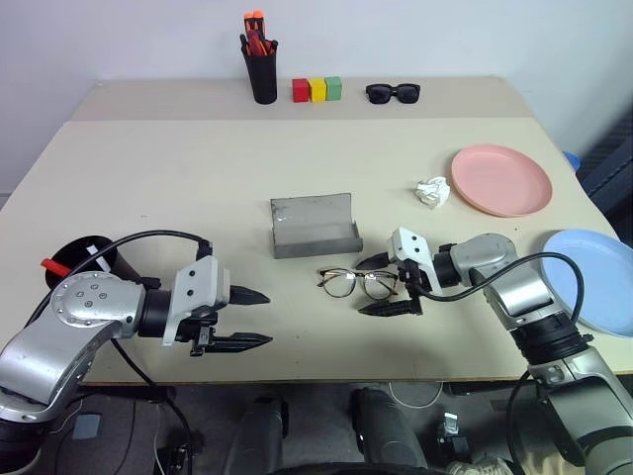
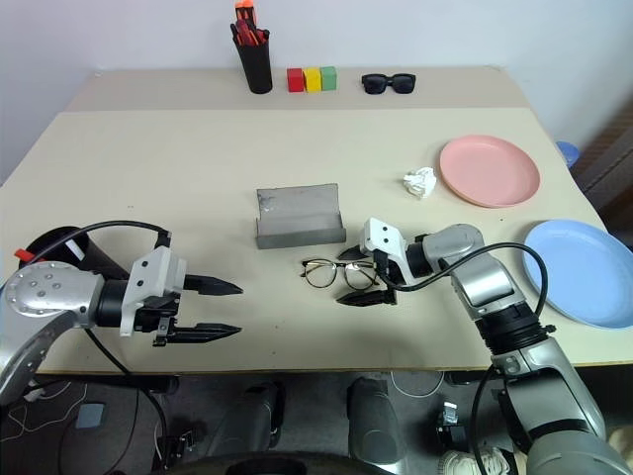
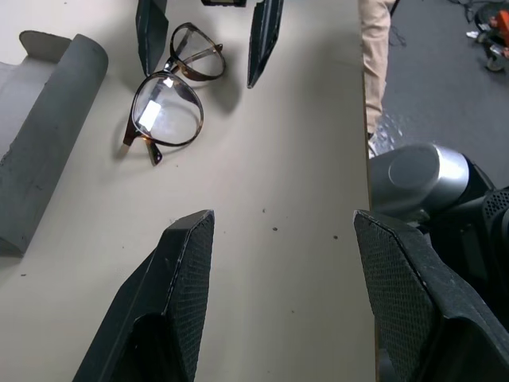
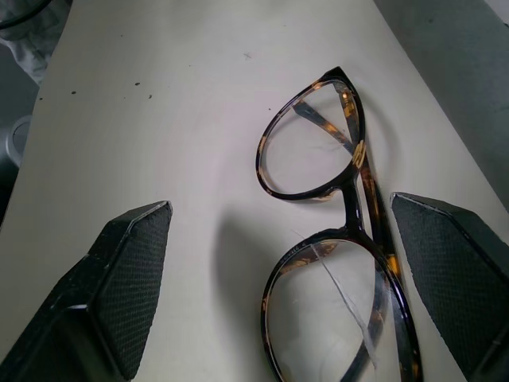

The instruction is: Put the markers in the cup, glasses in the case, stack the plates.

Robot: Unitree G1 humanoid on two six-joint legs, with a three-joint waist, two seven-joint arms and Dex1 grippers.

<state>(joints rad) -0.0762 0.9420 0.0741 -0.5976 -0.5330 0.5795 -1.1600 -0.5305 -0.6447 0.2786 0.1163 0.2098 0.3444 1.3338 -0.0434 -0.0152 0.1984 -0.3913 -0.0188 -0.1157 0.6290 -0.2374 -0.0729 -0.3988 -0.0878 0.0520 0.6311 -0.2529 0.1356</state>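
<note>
While one glasses [image 1: 358, 283] lies folded, two plates [image 1: 500, 179] sit apart.

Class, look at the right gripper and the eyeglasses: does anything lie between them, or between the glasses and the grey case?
Nothing visible does. The right gripper is open, its fingers straddling the glasses. The open case lies just beyond them, with bare table between.

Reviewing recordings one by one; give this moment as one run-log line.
step: glasses to case | right claw: open, straddling glasses on table | left claw: open, empty | case: open | plates: unstacked
</note>
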